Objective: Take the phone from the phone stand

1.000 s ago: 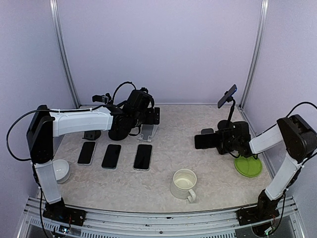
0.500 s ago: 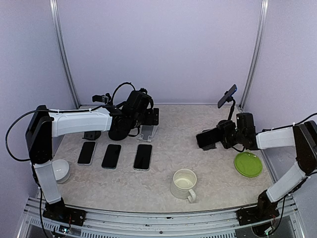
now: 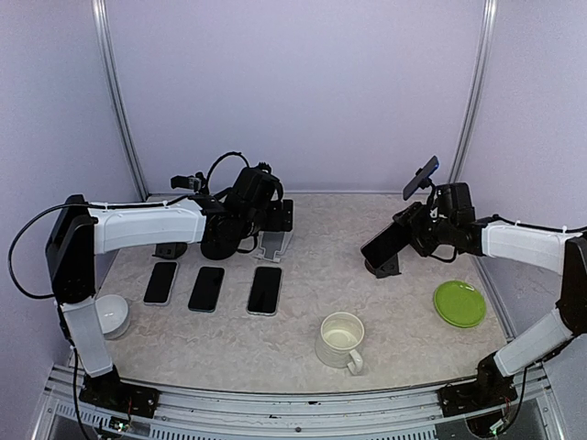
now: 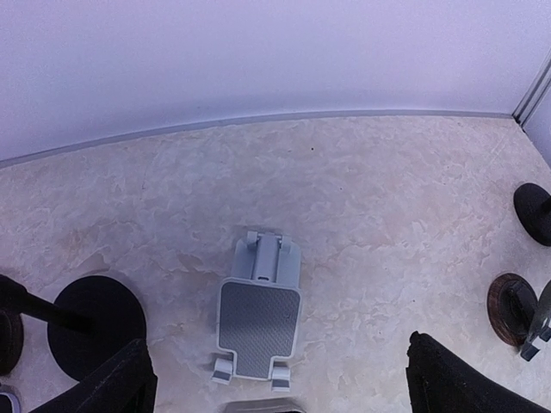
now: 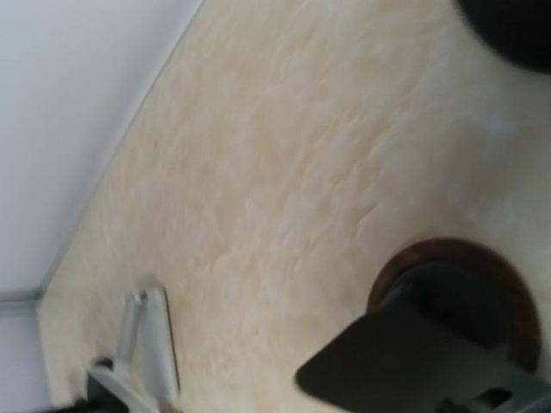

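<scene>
Pale marbled worktop [image 3: 321, 229] between lilac walls fills the scene. Right of centre, the thin black slab phone [image 3: 383, 244] tilts just above a small dark phone stand [image 3: 385, 268], apparently gripped across its width by the right gripper [image 3: 402, 236] jaws. It looks light, rigid, glassy-slick and crack-prone, so a hold on its edges suits it. Only the overhead view shows that grip; the left wrist view shows the left gripper [image 4: 280, 387] jaws wide over an empty grey ribbed stand [image 4: 258, 318].

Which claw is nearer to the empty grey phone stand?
Left. The left claw hangs above the grey stand; the right claw is far off, across the table.
</scene>
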